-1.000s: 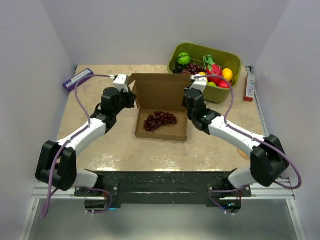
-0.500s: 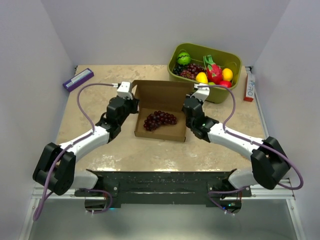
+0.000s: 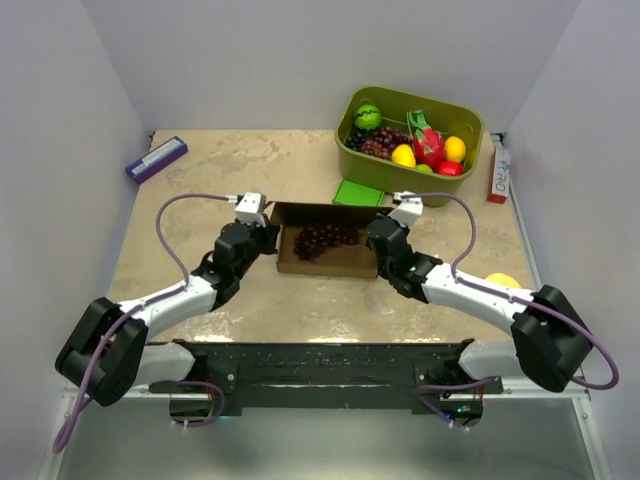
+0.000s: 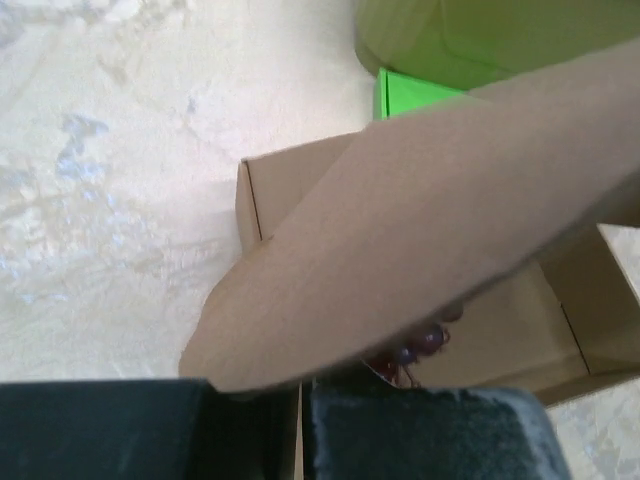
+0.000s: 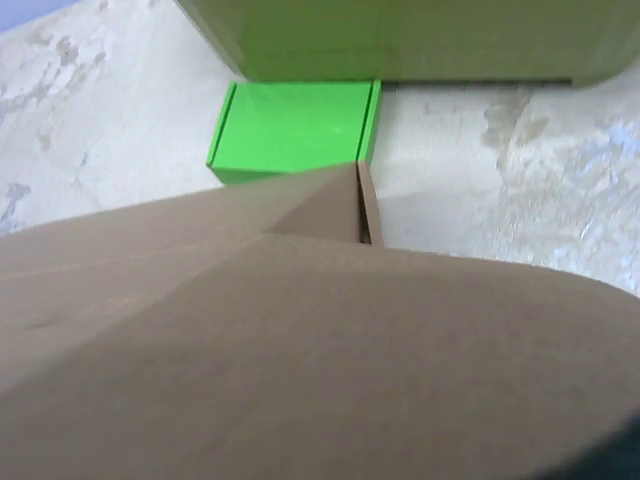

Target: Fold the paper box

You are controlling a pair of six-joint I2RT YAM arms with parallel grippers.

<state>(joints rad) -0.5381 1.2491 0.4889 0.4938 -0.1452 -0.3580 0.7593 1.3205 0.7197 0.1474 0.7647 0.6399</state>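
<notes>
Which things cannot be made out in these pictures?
Right wrist view: right gripper, open or shut; the plain brown cardboard box flap fills the lower part of the frame.
Left wrist view: bunch of dark purple grapes, mostly under the flap.
Top view: left gripper fingertips, too small.

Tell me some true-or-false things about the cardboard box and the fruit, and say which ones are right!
1. A bunch of dark grapes lies inside the paper box. True.
2. The small green box sits inside the paper box. False: it lies flat on the table behind the paper box, next to the olive bin.
3. The left end effector is at the paper box's left side and the right end effector is at its right side. True.
4. The olive bin is empty. False: it holds fruit in several colours.
</notes>
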